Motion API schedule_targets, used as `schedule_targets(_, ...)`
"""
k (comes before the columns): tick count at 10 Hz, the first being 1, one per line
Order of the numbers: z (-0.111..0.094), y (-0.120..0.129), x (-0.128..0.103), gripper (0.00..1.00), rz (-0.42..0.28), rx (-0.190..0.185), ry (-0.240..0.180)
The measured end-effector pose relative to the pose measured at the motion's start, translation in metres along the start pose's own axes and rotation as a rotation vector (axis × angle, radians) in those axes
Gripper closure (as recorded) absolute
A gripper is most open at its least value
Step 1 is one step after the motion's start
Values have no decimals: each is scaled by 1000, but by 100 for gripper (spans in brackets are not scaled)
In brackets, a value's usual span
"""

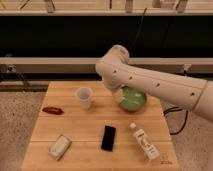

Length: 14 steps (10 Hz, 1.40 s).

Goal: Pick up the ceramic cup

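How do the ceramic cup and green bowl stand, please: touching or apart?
Apart: the camera view shows bare table between ceramic cup and green bowl. The tool is partly hidden behind the arm.

**Arm** [155, 87]: single, white, smooth-cased. It entered from the right edge, its long section slanting up and leftward to mid-frame. A row of small dark dots ran along the casing.

**Elbow joint** [116, 64]: bulky rounded housing topped by a domed cap, the highest part of the arm.

**Hand**: only partly seen from this camera. Its place past the joint was at the green bowl's left edge in the view.
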<state>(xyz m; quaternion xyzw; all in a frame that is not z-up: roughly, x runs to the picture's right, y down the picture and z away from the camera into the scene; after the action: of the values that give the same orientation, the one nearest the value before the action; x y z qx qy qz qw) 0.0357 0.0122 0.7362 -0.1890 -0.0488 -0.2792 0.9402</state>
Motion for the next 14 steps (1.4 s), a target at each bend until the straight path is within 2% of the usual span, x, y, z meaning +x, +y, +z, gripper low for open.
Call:
schedule_targets(7, 15, -21, -26, 20, -107, 18, -26)
schedule_targets(10, 28, -26, -36, 20, -140, 12, -41)
schedule_targets(14, 46, -30, -42, 20, -162, -13, -57)
